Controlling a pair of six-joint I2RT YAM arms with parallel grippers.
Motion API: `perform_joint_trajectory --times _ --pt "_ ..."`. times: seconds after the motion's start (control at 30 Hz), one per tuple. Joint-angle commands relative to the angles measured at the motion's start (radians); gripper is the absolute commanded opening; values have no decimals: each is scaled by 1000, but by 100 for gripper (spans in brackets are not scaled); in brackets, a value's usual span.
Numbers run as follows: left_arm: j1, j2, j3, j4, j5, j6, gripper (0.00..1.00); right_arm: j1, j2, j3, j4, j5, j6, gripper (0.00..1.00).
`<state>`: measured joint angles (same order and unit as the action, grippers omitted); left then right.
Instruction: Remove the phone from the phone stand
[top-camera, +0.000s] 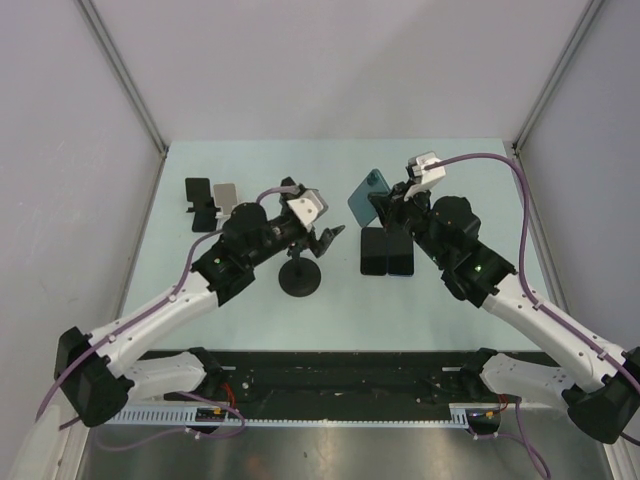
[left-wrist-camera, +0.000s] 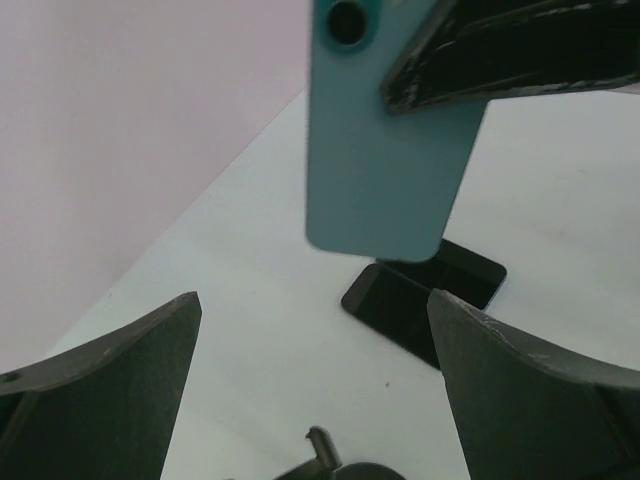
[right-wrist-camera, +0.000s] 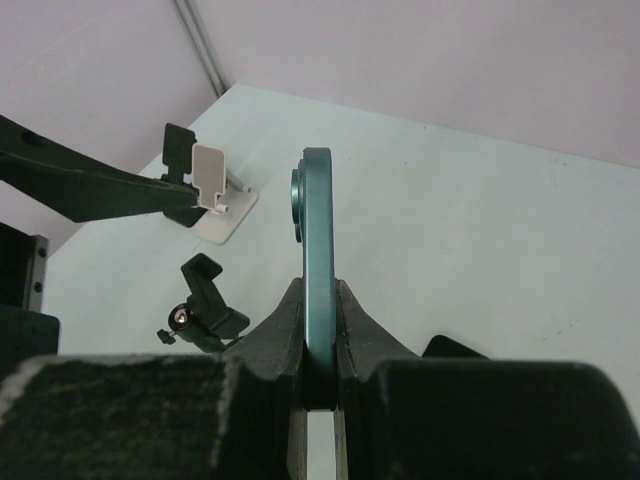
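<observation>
A teal phone (top-camera: 366, 197) is clamped edge-on between the fingers of my right gripper (top-camera: 388, 208) and held in the air above the table. It also shows in the right wrist view (right-wrist-camera: 317, 230) and the left wrist view (left-wrist-camera: 385, 160). The black phone stand (top-camera: 300, 276), with a round base and a clamp head, stands empty at the table's middle. It also shows in the right wrist view (right-wrist-camera: 203, 300). My left gripper (top-camera: 323, 238) is open and empty just above the stand, its fingers (left-wrist-camera: 120, 380) wide apart.
Two dark phones (top-camera: 386, 251) lie flat side by side on the table below the teal phone; they also show in the left wrist view (left-wrist-camera: 425, 300). A small black stand (top-camera: 200, 203) and a white stand (top-camera: 225, 200) sit at the back left.
</observation>
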<state>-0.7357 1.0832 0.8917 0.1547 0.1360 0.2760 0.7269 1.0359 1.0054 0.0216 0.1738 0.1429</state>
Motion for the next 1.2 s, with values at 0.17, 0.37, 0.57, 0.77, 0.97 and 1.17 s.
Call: perform_joint_trajectory --times 0.17,0.37,0.57,0.77,0.97,1.17 --pt "-67 136 127 37 99 158 100 2 -43 38 57 -83 46 0" --pt "-83 207 154 69 59 158 100 19 -45 35 52 -96 63 0" --pt "-91 230 151 111 13 147 100 31 -43 35 49 -105 70 0" --pt "-97 238 136 135 -1 117 85 37 -37 35 55 -123 72 0" --pt "-97 231 110 166 -36 46 36 26 -40 35 51 -149 66 0" --pt "-96 216 79 181 -41 -9 0 -27 -45 35 49 -247 60 44"
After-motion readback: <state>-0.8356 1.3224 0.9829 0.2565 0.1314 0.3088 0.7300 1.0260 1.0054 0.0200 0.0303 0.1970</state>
